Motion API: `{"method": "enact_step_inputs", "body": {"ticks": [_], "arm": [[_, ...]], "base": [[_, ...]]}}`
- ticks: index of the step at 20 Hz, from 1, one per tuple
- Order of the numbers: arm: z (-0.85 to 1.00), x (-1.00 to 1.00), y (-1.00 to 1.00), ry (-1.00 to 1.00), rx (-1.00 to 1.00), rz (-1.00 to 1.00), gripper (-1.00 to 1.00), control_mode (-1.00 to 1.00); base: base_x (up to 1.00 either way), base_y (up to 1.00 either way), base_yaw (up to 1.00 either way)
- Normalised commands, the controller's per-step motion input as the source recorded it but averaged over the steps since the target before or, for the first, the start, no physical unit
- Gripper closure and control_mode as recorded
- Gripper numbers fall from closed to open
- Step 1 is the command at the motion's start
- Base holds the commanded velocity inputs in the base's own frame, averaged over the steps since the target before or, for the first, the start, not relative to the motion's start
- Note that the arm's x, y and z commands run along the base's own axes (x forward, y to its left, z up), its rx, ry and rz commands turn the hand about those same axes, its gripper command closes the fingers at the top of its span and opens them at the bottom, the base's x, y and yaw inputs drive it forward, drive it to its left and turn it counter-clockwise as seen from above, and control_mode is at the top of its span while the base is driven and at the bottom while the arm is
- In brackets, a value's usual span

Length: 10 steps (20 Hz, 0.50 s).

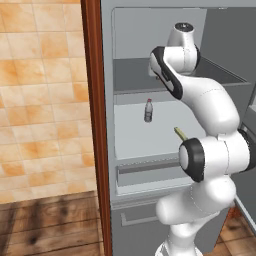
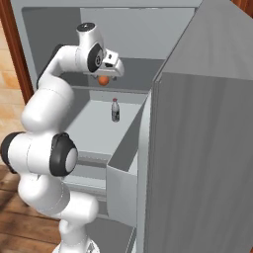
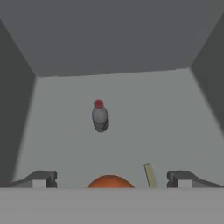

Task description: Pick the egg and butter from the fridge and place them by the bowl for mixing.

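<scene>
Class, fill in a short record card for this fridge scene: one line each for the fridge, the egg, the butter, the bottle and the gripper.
fridge: door open, arm reaching inside
egg: orange-brown, just under the gripper, seen in part
butter: slim pale stick lying on the shelf, partly behind the arm
bottle: clear, red cap, upright on the shelf, apart from the egg and butter
gripper: jaws wide open, one on each side of the egg, holding nothing

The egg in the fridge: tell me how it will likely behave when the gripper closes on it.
The egg looks smooth and rounded, so it may roll or squirt sideways if pinched off-centre. Its shell is probably fragile, so a gentle squeeze seems wise. The gripper stands open astride it, with the butter well below, unlikely to get nudged.
</scene>
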Motion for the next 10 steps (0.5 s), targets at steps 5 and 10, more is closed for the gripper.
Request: {"method": "enact_step_inputs", "body": {"ticks": [5, 10], "arm": [[-0.30, -0.08, 0.01, 0.00, -0.02, 0.00, -1.00, -1.00], [-0.11, 0.00, 0.05, 0.01, 0.00, 0.00, 1.00, -1.00]], "base": [[0.00, 0.00, 0.00], [0.00, 0.00, 0.00]]}}
